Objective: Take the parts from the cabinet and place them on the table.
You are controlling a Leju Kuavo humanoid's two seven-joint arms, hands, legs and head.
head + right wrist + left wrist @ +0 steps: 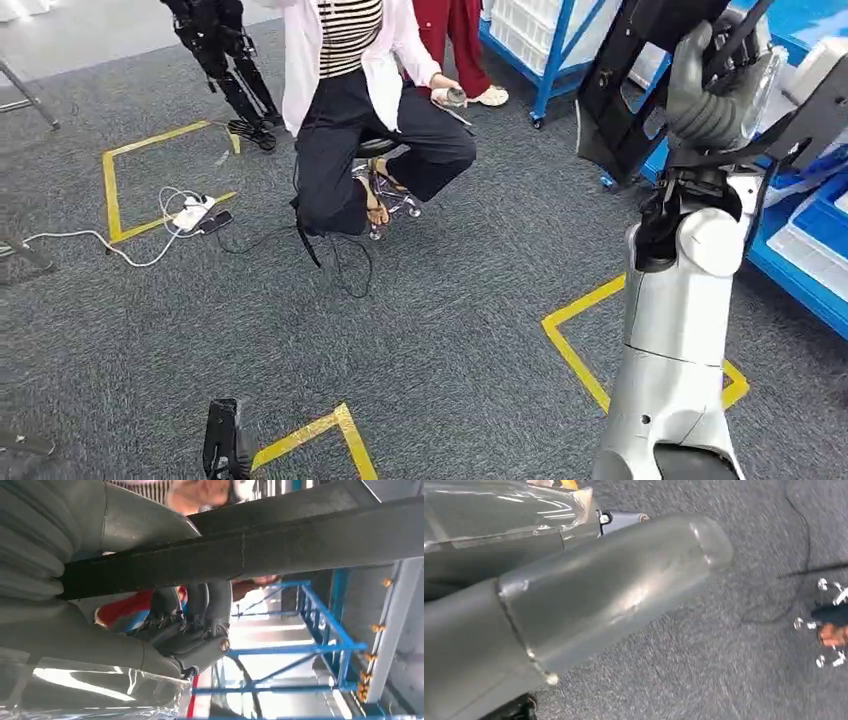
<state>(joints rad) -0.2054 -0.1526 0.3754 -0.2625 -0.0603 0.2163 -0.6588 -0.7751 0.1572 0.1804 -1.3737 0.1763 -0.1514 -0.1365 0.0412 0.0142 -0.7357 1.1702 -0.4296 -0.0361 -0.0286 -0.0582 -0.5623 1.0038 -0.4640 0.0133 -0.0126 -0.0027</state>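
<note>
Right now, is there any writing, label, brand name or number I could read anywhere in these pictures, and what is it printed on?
None can be read.
The black part held up by the right hand: no lettering shows on it.
The blue shelving and its white bins: no label is legible.
The yellow tape on the carpet makes plain corner marks, with no words or numbers.
The white power strip is too small to read.
</note>
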